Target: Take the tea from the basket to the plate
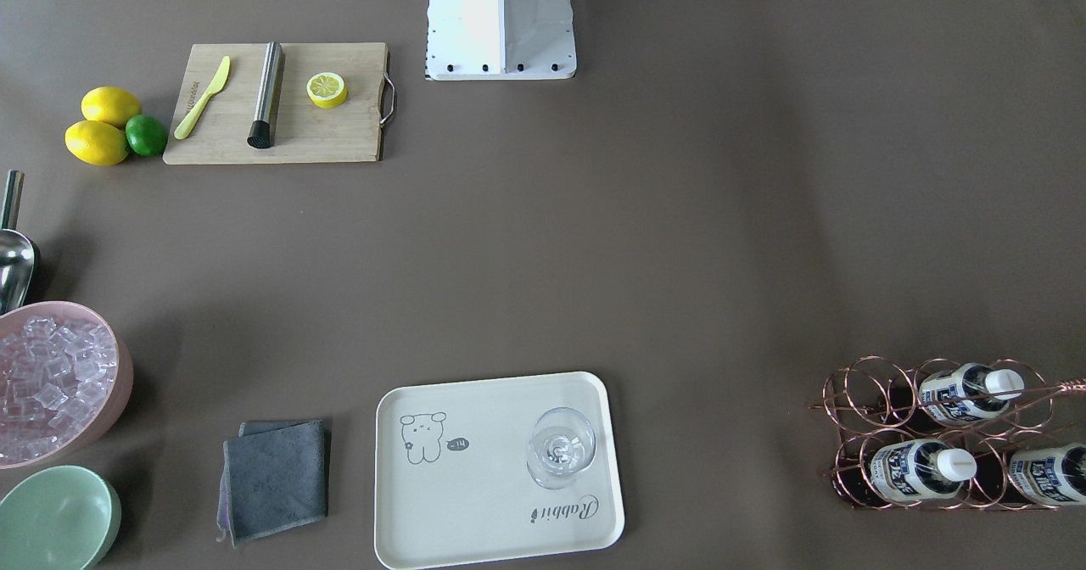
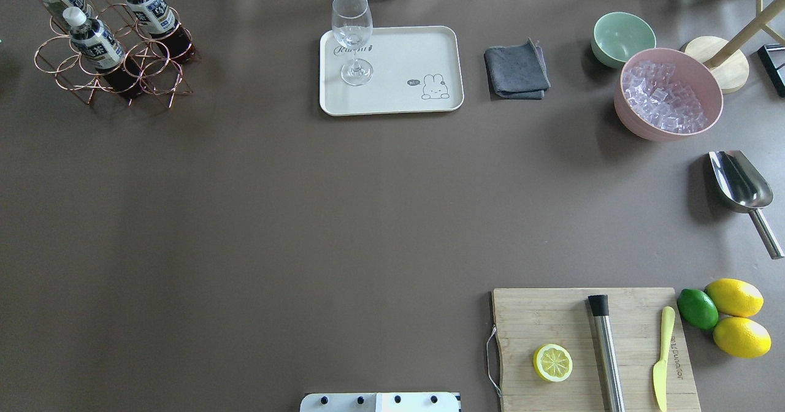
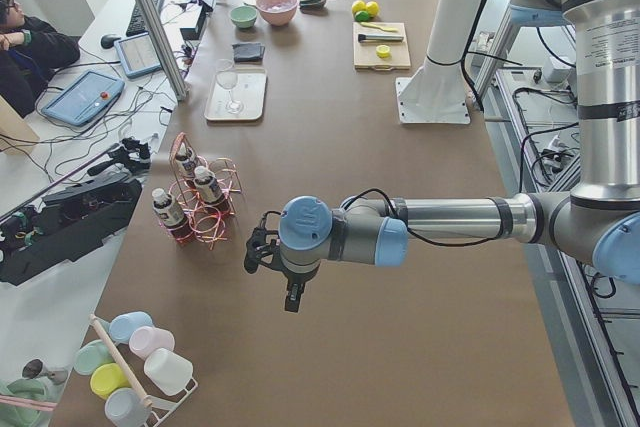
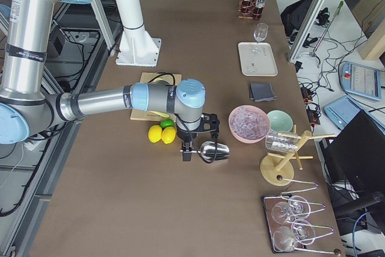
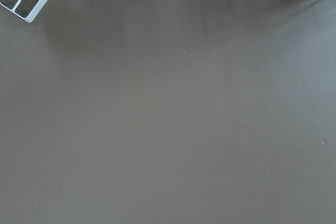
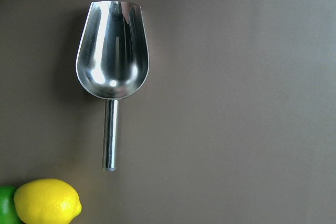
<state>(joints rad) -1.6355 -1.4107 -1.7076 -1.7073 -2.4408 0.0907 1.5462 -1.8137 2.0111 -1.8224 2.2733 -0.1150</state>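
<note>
The left pincer [image 3: 291,303] is held over bare worktop [image 2: 245,216] near the basket [image 2: 67,72], on its robot-ward side. Whether it is open or closed cannot be told. The right pincer [image 4: 186,156], well apart from the basket, cannot be judged either. Three tea bottles [image 2: 95,44] are stood in the basket's cells. The plate [image 2: 398,56] is seen beyond, well apart from the basket.

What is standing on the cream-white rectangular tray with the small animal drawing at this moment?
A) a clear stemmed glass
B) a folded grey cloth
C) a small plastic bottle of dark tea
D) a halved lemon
A: the clear stemmed glass stands upright on the cream-white rectangular tray, while the three small plastic bottles of dark tea are in the rose-gold wire rack.
</note>
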